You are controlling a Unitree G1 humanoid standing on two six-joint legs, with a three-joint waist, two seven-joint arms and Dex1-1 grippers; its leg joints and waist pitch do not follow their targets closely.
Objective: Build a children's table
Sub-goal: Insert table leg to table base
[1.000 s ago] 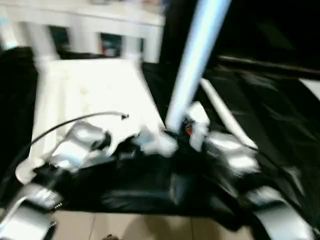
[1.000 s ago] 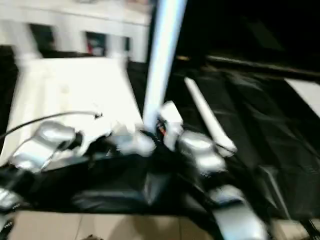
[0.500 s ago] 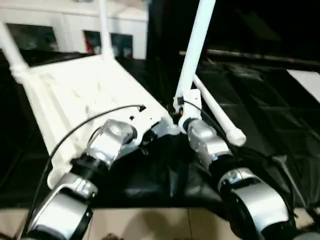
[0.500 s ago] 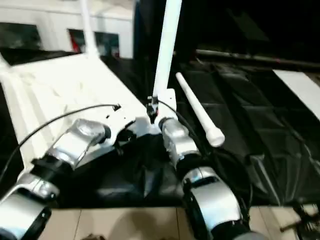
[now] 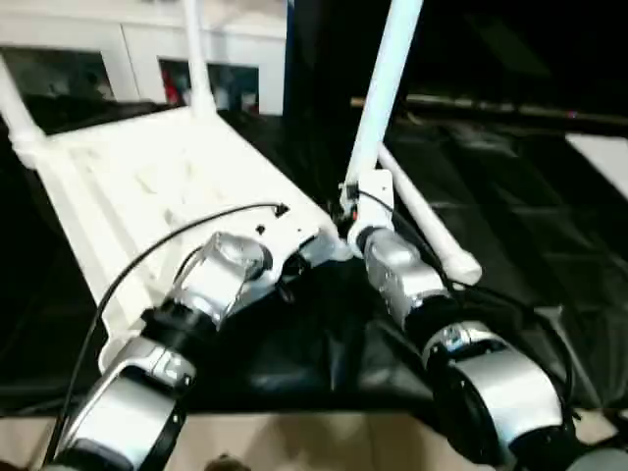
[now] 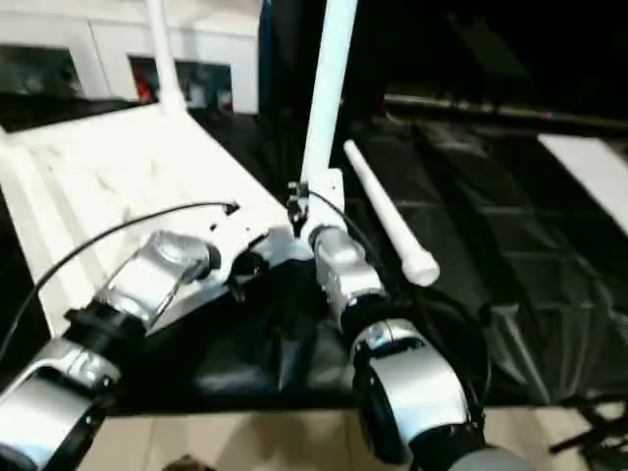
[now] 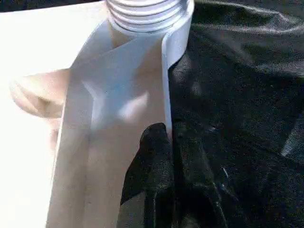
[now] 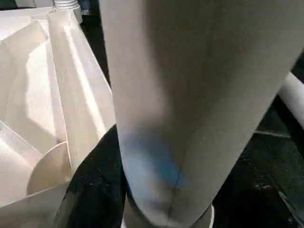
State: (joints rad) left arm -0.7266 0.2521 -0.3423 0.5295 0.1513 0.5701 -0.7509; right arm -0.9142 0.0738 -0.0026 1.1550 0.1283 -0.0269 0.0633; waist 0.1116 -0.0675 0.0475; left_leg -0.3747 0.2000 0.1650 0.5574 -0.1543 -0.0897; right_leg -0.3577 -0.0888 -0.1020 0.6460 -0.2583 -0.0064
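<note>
The white tabletop [image 5: 147, 177] lies underside up on black cloth, with two white legs [image 5: 194, 59] standing in its far corners. A third leg [image 5: 385, 93] rises at a slight tilt from the near right corner. My right gripper [image 5: 355, 211] is shut on this leg near its base, and the leg [image 8: 190, 95] looms close in the right wrist view. My left gripper [image 5: 294, 263] is at the tabletop's near rim beside that corner, with a black finger [image 7: 152, 161] on either side of the rim wall [image 7: 118, 118]. The leg's threaded end [image 7: 147, 12] sits just beyond the wall.
A fourth white leg [image 5: 424, 224] lies loose on the black cloth [image 5: 510, 216] right of my right arm. A white glass-door cabinet [image 5: 137, 44] stands behind the tabletop. A strip of pale floor [image 5: 294, 442] runs along the near edge, and a white sheet [image 5: 603, 157] lies far right.
The camera has swung and steadied, so the whole picture shifted. Both grippers keep their holds on the leg and the rim, and the leg stands about as before.
</note>
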